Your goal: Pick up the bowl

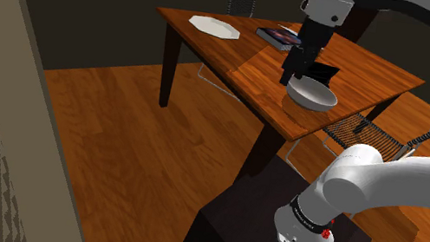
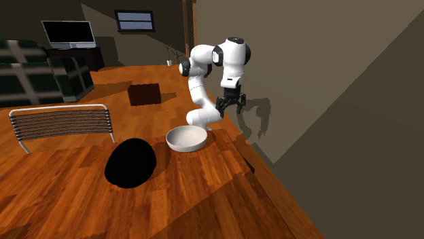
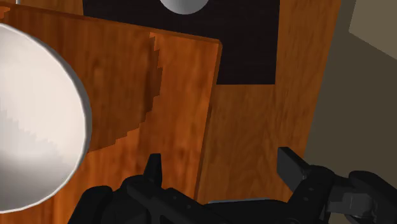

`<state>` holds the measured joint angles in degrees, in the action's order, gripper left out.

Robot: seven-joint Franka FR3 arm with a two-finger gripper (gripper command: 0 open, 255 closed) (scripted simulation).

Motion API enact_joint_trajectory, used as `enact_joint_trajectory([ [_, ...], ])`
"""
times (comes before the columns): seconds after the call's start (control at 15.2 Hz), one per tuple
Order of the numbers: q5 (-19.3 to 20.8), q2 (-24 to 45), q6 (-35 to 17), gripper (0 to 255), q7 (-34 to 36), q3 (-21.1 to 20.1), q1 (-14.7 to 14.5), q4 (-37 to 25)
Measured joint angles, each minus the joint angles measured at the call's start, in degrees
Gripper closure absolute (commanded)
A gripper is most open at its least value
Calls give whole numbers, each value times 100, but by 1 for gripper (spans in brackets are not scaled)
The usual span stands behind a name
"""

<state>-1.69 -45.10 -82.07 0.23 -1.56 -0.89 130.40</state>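
Observation:
A shallow white bowl (image 1: 312, 95) stands upright near the wooden table's edge (image 1: 291, 129) closest to the stand. My black gripper (image 1: 289, 76) hangs above the table just beside the bowl, on the shoulder view's left of it. In the second exterior view the bowl (image 2: 187, 138) sits by the table's far edge and the gripper (image 2: 231, 106) hovers higher, past that edge. In the wrist view the fingers (image 3: 292, 167) stand wide apart with only table edge and floor between them. The bowl (image 3: 32, 127) lies off to one side, outside the gripper (image 3: 222, 168), untouched.
A black rounded object (image 2: 131, 163) lies on the table next to the bowl. A white plate (image 1: 214, 26) and a dark book (image 1: 278, 37) sit at the far end. Wire-backed chairs (image 1: 367, 133) (image 2: 61, 126) stand against the table. The dark stand (image 1: 274, 239) is close by.

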Motion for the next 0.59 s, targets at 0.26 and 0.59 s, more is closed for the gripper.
enact_joint_trajectory([
  [0.26,290,-216,-146,0,-214,104,63,307],
  [0.59,1091,-626,-532,0,-817,489,277,908],
])
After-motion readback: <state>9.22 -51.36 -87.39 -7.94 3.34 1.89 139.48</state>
